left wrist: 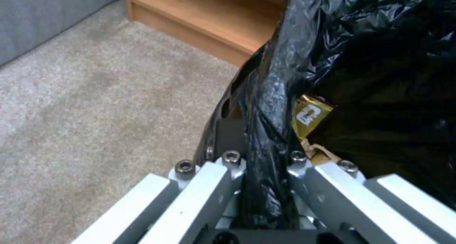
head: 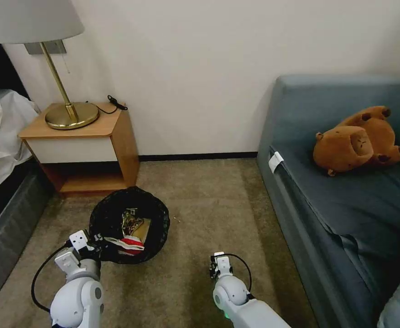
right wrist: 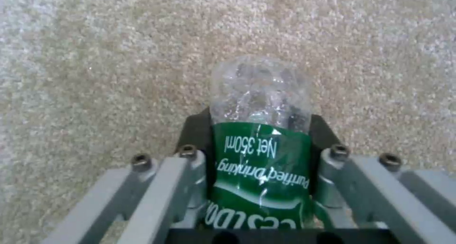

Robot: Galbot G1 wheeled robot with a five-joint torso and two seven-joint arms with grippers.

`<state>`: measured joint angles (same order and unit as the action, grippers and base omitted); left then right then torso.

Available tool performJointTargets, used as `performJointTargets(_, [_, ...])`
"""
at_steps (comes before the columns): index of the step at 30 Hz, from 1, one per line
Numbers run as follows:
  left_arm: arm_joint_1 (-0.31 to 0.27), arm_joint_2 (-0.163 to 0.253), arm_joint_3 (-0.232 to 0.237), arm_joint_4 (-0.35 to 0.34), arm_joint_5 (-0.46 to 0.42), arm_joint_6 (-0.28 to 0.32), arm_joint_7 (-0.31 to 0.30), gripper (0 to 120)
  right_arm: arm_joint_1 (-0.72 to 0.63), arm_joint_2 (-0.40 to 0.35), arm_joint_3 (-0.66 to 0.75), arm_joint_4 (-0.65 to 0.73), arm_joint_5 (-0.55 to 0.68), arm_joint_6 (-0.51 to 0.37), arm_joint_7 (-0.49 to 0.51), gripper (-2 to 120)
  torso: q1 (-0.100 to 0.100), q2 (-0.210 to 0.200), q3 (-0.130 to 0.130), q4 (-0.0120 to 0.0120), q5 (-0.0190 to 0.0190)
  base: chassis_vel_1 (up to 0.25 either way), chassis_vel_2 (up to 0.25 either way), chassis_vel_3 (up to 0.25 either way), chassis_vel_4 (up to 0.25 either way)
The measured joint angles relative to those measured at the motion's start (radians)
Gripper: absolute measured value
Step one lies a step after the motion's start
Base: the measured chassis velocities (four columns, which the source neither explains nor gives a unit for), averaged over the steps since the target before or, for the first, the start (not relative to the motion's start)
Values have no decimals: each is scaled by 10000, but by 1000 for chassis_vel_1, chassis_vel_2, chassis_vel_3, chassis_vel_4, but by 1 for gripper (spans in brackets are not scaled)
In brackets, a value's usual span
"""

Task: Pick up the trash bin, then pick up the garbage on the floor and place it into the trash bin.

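Carpet (head: 209,218) covers the floor between a wooden nightstand (head: 90,146) at ten o'clock and a blue sofa (head: 345,205) at three o'clock, where a brown plush toy (head: 357,141) lies on the seat. The trash bin (head: 129,223), lined with a crinkly black bag, sits at about eleven o'clock from the robot, just in front of the nightstand. Inside it lie a red-and-white carton (head: 129,244), a gold-brown snack wrapper (head: 132,222) and a tan paper bag (head: 142,228). The left gripper (head: 95,241) is at the bin's eight o'clock edge; in the left wrist view its fingers (left wrist: 228,137) are pinched together on the bagged rim (left wrist: 266,130), one outside and one inside the bin, with the gold wrapper (left wrist: 311,115) just beyond them. The right gripper (head: 218,266) hangs low over bare carpet at about one o'clock, well apart from the bin. In the right wrist view its dark pads (right wrist: 195,133) are clamped on either side of a clear bottle with a green label (right wrist: 261,137), whose crumpled clear end sticks out past the fingertips, above the carpet.
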<state>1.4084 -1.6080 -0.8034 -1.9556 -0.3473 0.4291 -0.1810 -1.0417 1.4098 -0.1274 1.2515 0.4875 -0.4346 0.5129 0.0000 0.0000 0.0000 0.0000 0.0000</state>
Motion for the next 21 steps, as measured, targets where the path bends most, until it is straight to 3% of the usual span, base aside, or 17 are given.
performJointTargets(2, [4, 0, 17, 2, 0, 0, -1, 1, 0, -18, 15, 7, -52, 72, -6, 22, 0, -1, 0, 0, 0, 0, 0, 0, 0])
performJointTargets(17, [-54, 0, 99, 189, 45, 9, -24, 1, 448, -153, -211, 854, -836, 657, 310, 22, 0, -1, 0, 0, 0, 0, 0, 0, 0])
performJointTargets(21, [-66, 0, 117, 190, 50, 5, -17, 1, 853, -32, -275, 881, -2880, 2259, 390, 22, 1, 0, 0, 0, -1, 0, 0, 0, 0])
